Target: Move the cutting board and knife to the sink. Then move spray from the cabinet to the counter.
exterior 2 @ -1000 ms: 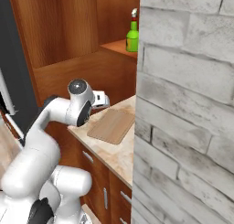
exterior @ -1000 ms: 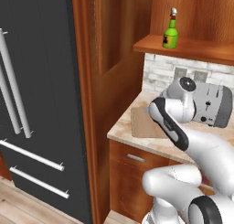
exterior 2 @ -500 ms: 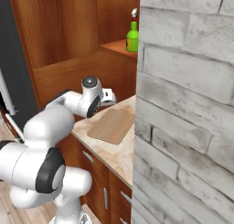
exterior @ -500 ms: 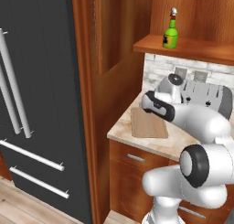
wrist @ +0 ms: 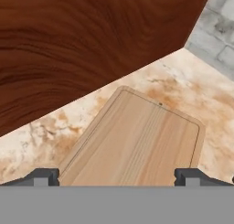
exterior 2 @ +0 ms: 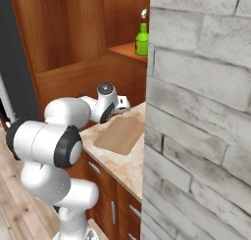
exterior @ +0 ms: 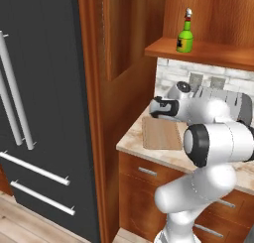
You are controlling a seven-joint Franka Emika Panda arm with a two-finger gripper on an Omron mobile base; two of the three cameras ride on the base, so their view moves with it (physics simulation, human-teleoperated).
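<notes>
Cutting board point(wrist: 132, 145): pale light-wood, fine straight grain, thin darker groove line along its edge; centre of hand view.
Counter point(wrist: 27, 145): beige stone mottled with rusty brown blotches.
Spray point(exterior: 185, 37): bright green bottle, dark label, pale head with red collar; upper right of left base view.
Cabinet point(exterior: 198, 51): reddish-brown wood, wavy darker grain.
Fridge point(exterior: 44, 113): near-black door, silver bar handles; left of left base view.
Brick wall point(exterior 2: 201, 111): pale grey, mottled, darker mortar lines.
</notes>
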